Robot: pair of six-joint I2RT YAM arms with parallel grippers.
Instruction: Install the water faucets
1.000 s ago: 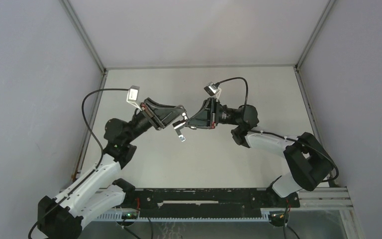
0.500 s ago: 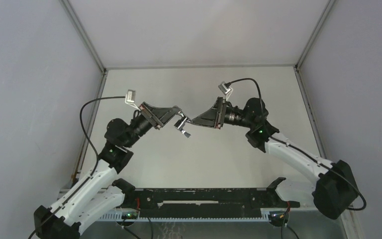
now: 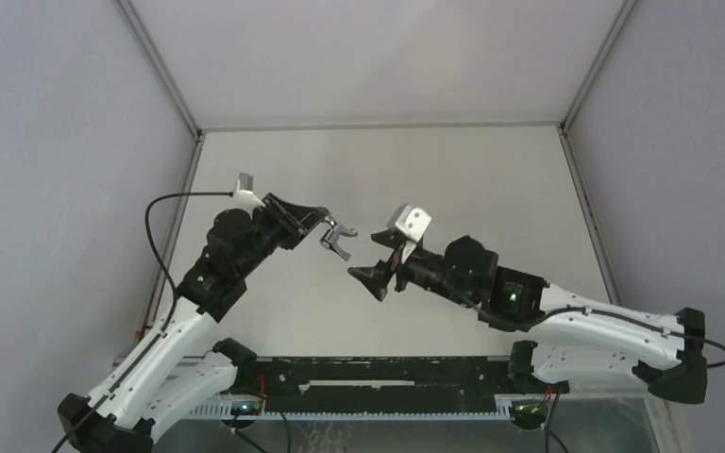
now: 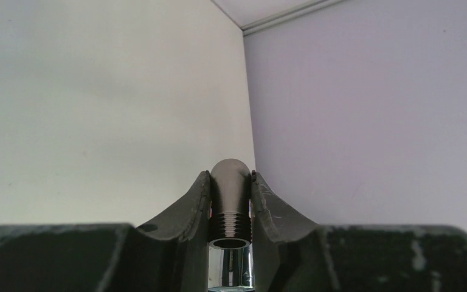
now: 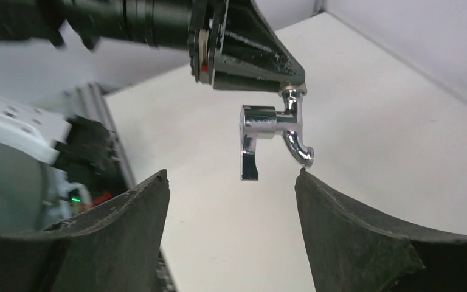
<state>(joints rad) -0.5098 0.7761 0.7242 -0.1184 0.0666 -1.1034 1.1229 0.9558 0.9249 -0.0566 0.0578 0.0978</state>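
A shiny silver water faucet (image 3: 337, 238), with a bent spout and a flat handle, hangs above the table's middle. My left gripper (image 3: 325, 225) is shut on its threaded stem (image 4: 230, 204), which sits upright between the two fingers. In the right wrist view the faucet (image 5: 272, 129) hangs below the left gripper (image 5: 249, 58), its spout tip close to my right finger (image 5: 340, 219). My right gripper (image 5: 231, 173) stands open a short way in front of the faucet, nothing between its jaws. From above, the right gripper (image 3: 366, 260) points left at it.
The white table (image 3: 453, 179) is walled by grey panels with metal corner posts (image 3: 156, 66). A black rail (image 3: 387, 373) runs along the near edge between the two arm bases. The right arm reaches high above the near right of the table.
My right gripper has opened, let go of the faucet and drawn back toward the near side. The left gripper has kept its hold and shifted slightly left.
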